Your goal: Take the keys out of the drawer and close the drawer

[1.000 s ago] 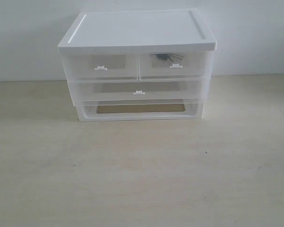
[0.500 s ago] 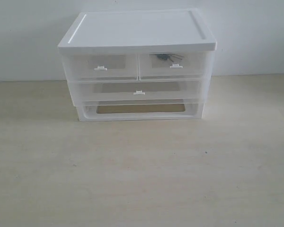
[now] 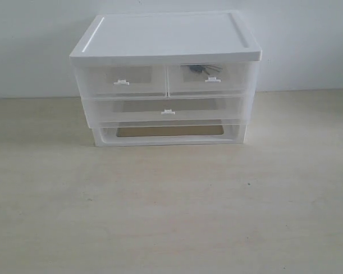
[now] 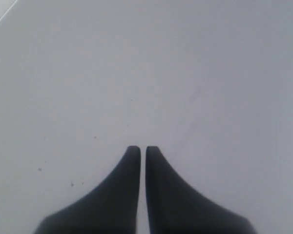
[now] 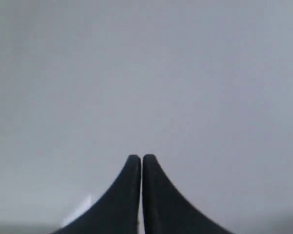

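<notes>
A white translucent drawer unit stands at the back of the table in the exterior view. Its upper right drawer is pushed in, with a small white tab handle. The keys show as a dark cluster through the drawer's front, near its top. Neither arm appears in the exterior view. In the left wrist view my left gripper is shut with nothing between its dark fingers, over a plain pale surface. In the right wrist view my right gripper is shut and empty too, against a blank grey background.
The unit's upper left drawer and the full-width drawer below are both pushed in. An open slot lies at the unit's base. The pale wooden table stretches in front, with a white wall behind.
</notes>
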{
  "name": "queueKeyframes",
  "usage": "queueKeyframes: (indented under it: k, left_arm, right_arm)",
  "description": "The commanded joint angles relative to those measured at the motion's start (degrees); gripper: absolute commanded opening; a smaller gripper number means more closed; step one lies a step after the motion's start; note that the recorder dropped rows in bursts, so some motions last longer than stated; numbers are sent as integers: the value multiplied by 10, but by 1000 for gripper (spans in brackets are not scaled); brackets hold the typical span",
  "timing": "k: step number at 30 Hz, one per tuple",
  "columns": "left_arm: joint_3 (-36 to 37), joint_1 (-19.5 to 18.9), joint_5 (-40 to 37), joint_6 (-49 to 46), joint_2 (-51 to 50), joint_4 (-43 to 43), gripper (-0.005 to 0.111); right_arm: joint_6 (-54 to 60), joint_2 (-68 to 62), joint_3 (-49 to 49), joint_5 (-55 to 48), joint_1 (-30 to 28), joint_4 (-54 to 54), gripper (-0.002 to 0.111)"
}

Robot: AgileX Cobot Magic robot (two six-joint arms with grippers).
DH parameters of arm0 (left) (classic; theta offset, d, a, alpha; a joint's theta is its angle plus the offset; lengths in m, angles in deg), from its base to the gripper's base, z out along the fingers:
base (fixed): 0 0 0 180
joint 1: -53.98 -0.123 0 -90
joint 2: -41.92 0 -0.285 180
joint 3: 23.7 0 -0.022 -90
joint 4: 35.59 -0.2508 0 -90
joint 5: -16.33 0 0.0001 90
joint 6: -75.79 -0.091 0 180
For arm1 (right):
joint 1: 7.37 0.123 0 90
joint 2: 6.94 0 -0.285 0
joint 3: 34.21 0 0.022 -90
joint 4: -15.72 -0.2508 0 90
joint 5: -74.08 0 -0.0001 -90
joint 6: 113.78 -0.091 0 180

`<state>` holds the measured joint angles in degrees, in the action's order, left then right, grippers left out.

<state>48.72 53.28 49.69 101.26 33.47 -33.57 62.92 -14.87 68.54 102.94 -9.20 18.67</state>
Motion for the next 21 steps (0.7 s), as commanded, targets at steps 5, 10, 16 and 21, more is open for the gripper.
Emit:
queueKeyframes:
  k: [5,10,16,21]
  left_arm:
    - [-127,1,19,35,-152,-105,4]
    - [-179,1,61,46,-294,-172,4]
    - [-210,1,108,45,-499,-219,4]
    - [-233,1,178,1,-677,-312,4]
  right_arm:
    - [-167,1,22,159,-3,4,0]
    - [-170,-40,99,8,-3,22,0]
    - [-232,-174,151,2,-3,131,0]
    - [-329,-315,200,24,-3,284,0]
